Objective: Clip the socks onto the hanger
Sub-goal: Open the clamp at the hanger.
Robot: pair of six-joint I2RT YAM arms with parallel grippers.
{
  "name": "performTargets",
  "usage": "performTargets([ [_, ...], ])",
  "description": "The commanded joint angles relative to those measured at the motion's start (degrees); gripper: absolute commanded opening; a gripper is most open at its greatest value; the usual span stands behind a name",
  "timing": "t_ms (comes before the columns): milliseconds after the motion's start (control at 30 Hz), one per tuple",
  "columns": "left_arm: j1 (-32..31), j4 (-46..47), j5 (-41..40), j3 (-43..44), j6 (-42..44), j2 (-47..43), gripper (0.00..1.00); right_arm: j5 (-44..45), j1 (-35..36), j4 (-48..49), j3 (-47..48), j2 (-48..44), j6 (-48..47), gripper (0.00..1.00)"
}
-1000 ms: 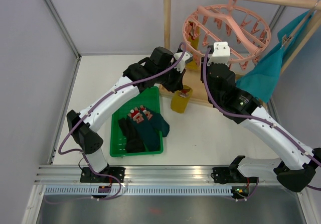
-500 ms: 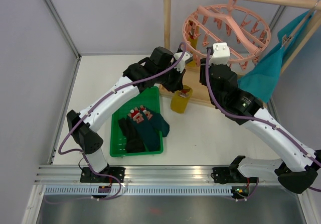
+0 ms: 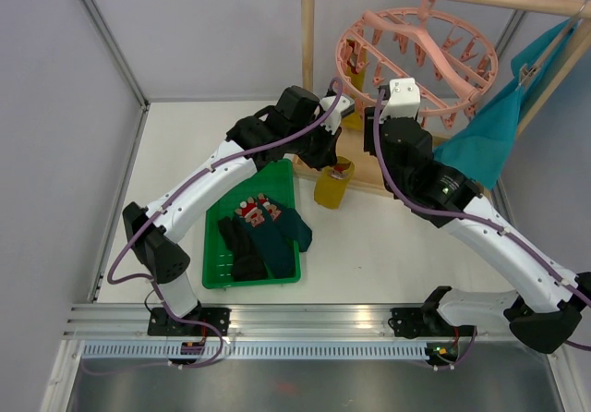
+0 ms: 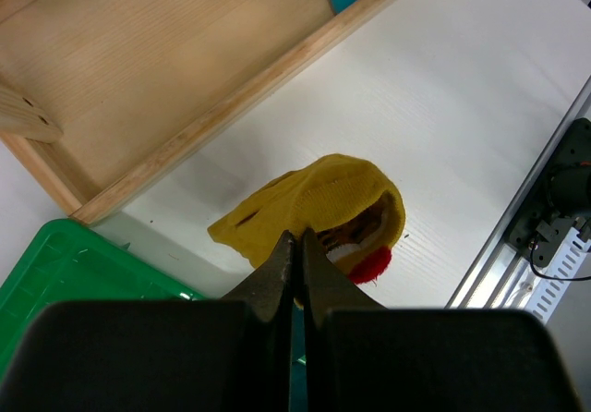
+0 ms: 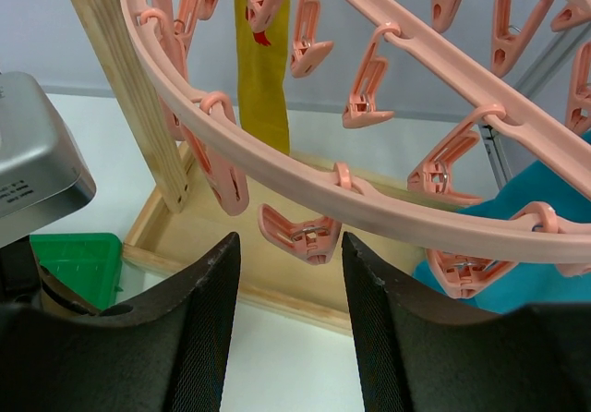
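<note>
Two robot arms reach from the near edge of a white table toward a wooden rack at the far right. A large teal cloth hangs from the right end of the rack's top bar. Left of the cloth, a round pink hanger hangs by its hook from the same bar, with small pegs dangling around its ring.

A green tray sits on the table left of centre. It holds a pile of socks: black, and dark teal with a red and white pattern.

The left gripper is at the far right corner of the tray, its claw pinched together on a yellow sock. That sock droops over the table just beside the rack's wooden base. A second yellow sock hangs straight down from the left side of the hanger.

The right gripper is raised just under the hanger's ring, its claw spread apart and holding nothing. One peg hangs between its fingertips.
</note>
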Motion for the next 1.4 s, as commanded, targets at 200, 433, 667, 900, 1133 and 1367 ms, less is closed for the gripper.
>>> performTargets([
  [200, 0.32, 1.09, 1.18, 0.73, -1.18, -3.07, 0.02, 1.96, -0.26, 1.58, 3.46, 1.01, -0.45, 0.55],
  [433, 0.32, 1.0, 1.09, 0.73, -1.01, -3.07, 0.02, 3.28, -0.26, 2.37, 3.38, 1.89, -1.77, 0.56],
  [667, 0.32, 0.74, 0.83, 0.73, -0.83, -3.07, 0.02, 3.19, -1.14, 3.33, 3.11, 2.06, -2.38, 0.57],
  [900, 0.32, 0.57, 0.91, 0.64, -0.83, -3.07, 0.02, 2.75, -1.84, 4.47, 2.94, 2.41, -3.17, 0.57],
  [1133, 0.32, 0.57, 0.91, 0.73, -0.92, -2.98, 0.02, 2.75, -2.1, 5.7, 3.46, 2.86, -3.79, 0.56],
  [1367, 0.32, 1.0, 1.53, 0.82, -1.36, -2.8, 0.02, 2.49, -2.11, 5.62, 3.73, 2.68, -3.79, 0.46],
])
